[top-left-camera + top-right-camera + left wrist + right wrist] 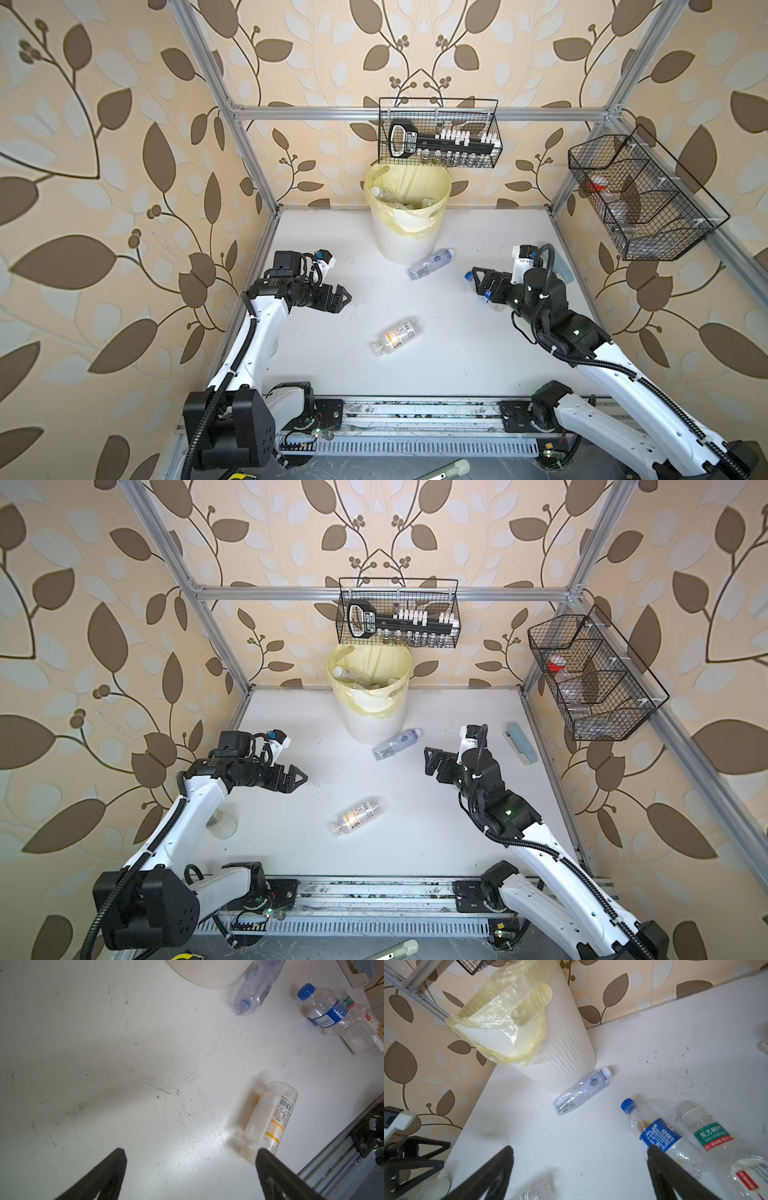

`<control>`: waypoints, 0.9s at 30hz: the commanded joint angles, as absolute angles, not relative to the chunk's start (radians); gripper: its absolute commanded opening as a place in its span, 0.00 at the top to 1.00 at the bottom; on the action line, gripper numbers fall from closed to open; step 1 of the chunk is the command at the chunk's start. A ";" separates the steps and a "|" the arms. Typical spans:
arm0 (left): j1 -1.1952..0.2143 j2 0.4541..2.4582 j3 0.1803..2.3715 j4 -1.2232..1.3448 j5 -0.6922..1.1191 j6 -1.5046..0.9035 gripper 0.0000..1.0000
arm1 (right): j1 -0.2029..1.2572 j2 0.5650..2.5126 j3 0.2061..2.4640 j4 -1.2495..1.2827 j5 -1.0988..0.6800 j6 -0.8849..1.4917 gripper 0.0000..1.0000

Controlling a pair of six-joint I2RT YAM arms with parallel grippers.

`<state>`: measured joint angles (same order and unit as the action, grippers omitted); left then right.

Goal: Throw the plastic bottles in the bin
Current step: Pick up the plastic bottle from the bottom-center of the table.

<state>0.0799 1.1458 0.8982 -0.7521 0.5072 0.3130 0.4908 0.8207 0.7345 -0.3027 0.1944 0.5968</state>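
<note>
- Cream-white ribbed plastic bin [409, 245], yellow-lined, stands at the back.
- Clear plastic bottles [397, 336] lie on the white table [457, 353], one just beside the bin.
- Jaws spread, empty: left gripper [190, 1153], right gripper [579, 1150].

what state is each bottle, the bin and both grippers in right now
bin: upright, lined, bottles inside
white-capped bottle: lying beside the bin's base, capped
orange-label bottle: lying on its side, apart from the rest
blue-capped bottle: lying down, capped
green-label bottle: lying beside it, no cap seen
left gripper: open, empty
right gripper: open, empty
</note>
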 commanded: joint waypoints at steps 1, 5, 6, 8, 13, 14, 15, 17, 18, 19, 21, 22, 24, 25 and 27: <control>0.084 1.161 0.933 -0.784 0.577 0.340 0.01 | 0.486 0.822 0.727 -0.316 0.174 0.623 0.00; 0.081 1.172 0.943 -0.793 0.602 0.351 0.01 | 0.487 0.842 0.707 -0.334 0.175 0.651 0.00; 0.078 1.172 0.943 -0.797 0.611 0.359 0.01 | 0.486 0.846 0.697 -0.329 0.175 0.655 0.00; 0.069 1.169 0.948 -0.809 0.624 0.368 0.01 | 0.486 0.856 0.678 -0.309 0.176 0.663 0.00; -0.010 1.152 0.936 -0.821 0.571 0.387 0.01 | 0.486 0.915 0.707 -0.296 0.155 0.662 0.00; -0.046 1.149 0.929 -0.815 0.544 0.385 0.01 | 0.486 0.925 0.716 -0.302 0.149 0.661 0.00; -0.081 1.148 0.926 -0.813 0.512 0.384 0.01 | 0.486 0.930 0.719 -0.307 0.150 0.662 0.00; -0.165 1.148 0.925 -0.809 0.442 0.370 0.01 | 0.486 0.927 0.709 -0.301 0.152 0.677 0.00; -0.192 1.149 0.927 -0.806 0.427 0.368 0.01 | 0.486 0.922 0.698 -0.294 0.151 0.684 0.00; -0.217 1.149 0.928 -0.803 0.415 0.364 0.01 | 0.486 0.915 0.686 -0.284 0.145 0.689 0.00; -0.264 1.156 0.938 -0.791 0.383 0.348 0.01 | 0.486 0.900 0.669 -0.284 0.140 0.691 0.00; -0.294 1.160 0.943 -0.781 0.350 0.334 0.01 | 0.486 0.891 0.665 -0.295 0.152 0.692 0.00; -0.371 1.171 0.950 -0.775 0.285 0.323 0.01 | 0.486 0.874 0.665 -0.325 0.179 0.693 0.00; -0.407 1.184 0.958 -0.783 0.263 0.328 0.01 | 0.485 0.866 0.665 -0.330 0.187 0.691 0.00; -0.466 1.209 0.969 -0.787 0.217 0.326 0.01 | 0.485 0.851 0.666 -0.340 0.195 0.685 0.00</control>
<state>-0.4084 1.1881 0.9215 -0.7845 0.3119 0.3328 0.4881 0.8764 0.6811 -0.3134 0.1658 0.6807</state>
